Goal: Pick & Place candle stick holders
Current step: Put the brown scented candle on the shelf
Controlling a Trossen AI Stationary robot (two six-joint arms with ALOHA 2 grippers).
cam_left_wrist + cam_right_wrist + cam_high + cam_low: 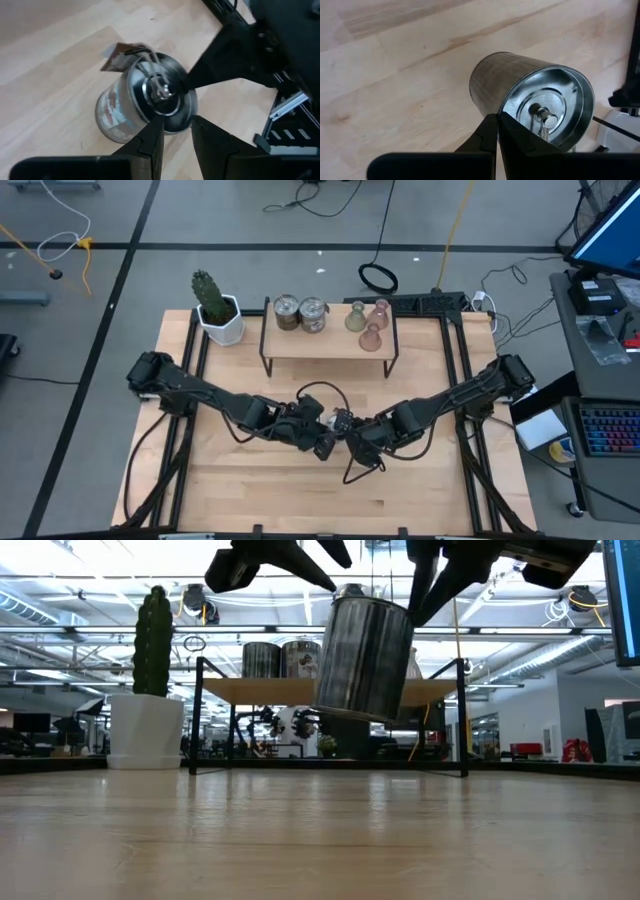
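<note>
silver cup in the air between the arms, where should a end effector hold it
By the rim, from the open top. The silver cup hangs tilted above the table, its body looks too broad to span, and the right end effector already pinches its thin wall.

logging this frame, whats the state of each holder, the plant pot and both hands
Third shiny silver mottled cup: lifted off the table, tilted, both hands at its rim.
Two silver mottled cups: upright on the wooden shelf.
Two pale pink vase-shaped holders and the olive-green one: on the shelf.
White cactus pot: upright, beside the shelf.
Left hand: partly open at the cup's rim.
Right hand: shut on the rim.
</note>
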